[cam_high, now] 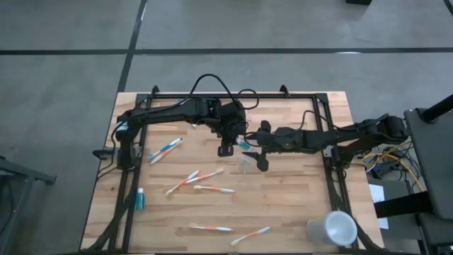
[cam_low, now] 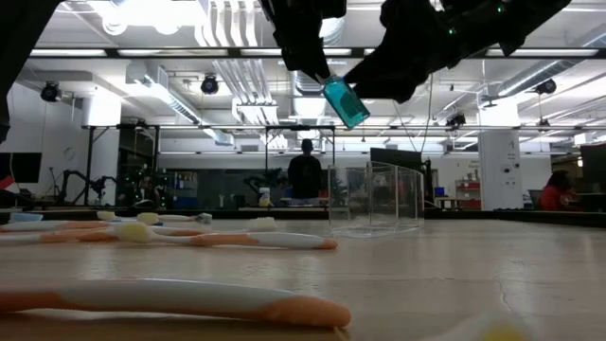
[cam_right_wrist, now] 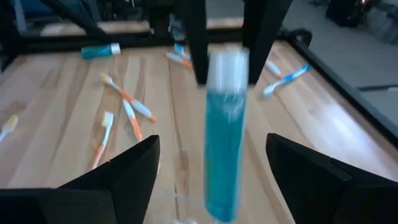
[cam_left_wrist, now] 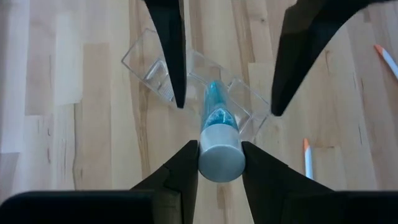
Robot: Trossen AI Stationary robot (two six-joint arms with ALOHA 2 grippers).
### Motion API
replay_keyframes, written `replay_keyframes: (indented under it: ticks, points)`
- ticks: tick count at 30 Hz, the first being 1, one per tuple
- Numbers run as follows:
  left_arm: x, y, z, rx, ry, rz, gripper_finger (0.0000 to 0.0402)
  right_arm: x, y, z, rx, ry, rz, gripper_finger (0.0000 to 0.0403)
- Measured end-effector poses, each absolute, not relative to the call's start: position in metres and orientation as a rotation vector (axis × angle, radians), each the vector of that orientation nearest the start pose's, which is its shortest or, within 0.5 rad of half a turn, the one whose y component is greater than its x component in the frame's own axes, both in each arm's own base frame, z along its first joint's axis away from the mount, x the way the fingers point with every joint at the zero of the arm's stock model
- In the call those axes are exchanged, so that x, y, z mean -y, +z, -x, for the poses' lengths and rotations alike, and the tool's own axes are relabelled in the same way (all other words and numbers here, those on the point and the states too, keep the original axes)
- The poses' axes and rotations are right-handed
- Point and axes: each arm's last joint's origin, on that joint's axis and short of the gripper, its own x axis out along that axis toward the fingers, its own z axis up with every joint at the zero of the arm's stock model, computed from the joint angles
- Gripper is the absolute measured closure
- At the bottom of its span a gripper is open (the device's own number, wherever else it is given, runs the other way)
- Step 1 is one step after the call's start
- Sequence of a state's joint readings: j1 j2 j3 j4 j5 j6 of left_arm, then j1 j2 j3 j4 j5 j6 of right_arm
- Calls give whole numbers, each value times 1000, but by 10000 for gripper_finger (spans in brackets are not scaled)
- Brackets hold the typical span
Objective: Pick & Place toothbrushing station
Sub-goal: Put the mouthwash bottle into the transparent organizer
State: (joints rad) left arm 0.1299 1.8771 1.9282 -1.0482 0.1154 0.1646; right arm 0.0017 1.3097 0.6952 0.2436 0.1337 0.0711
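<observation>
My left gripper (cam_left_wrist: 219, 171) hangs over the table's middle, shut on a small blue tube (cam_left_wrist: 214, 109) with a white cap. The tube is tilted above the clear plastic cup (cam_low: 374, 199), which stands on the table. My right gripper (cam_right_wrist: 212, 142) is open; its fingers stand on either side of the tube without touching it. Several toothbrushes (cam_high: 195, 178) lie flat on the wood, left of and nearer than the cup. A second blue tube (cam_high: 139, 200) lies near the left edge. My left gripper pinches the tube's white cap end (cam_left_wrist: 219, 163) between its two fingers (cam_left_wrist: 180, 174). The fingers come from above, slanting down. The tube hangs below them, tilted, its blue end (cam_low: 350, 114) lowest and clear of the cup's rim.
A large white cup (cam_high: 333, 228) lies at the near right corner. A black frame (cam_high: 233, 94) runs along the table's edges. Two toothbrushes (cam_high: 210, 228) lie near the front edge. A person (cam_low: 305, 175) stands far off in the room behind.
</observation>
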Motion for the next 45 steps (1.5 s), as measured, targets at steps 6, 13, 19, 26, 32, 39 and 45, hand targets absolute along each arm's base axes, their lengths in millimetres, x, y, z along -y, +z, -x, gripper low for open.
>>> replay_keyframes:
  ticks: [6, 13, 19, 26, 32, 39, 45]
  points:
    - [-48, 347, -391, -987, -68, -29, 293, 3, 244, -270, -317, -144, -44, 119]
    - [-48, 346, -391, -989, -68, -29, 293, 7, 252, -264, -289, -256, 18, 116]
    - [-48, 346, -391, -988, -82, -56, 293, 8, 263, -256, -251, -306, 25, 108]
    - [-49, 336, -401, -981, -90, -73, 293, 9, 281, -241, -176, -325, -1, 108]
    - [-51, 320, -412, -1010, -101, -99, 293, 9, 301, -223, -89, -323, -10, 116]
    - [-56, 313, -415, -1037, -53, -150, 293, 9, 298, -206, -181, -334, -35, 113]
    - [-57, 314, -414, -1036, -47, -142, 293, 14, 281, -194, -309, -573, -240, 105]
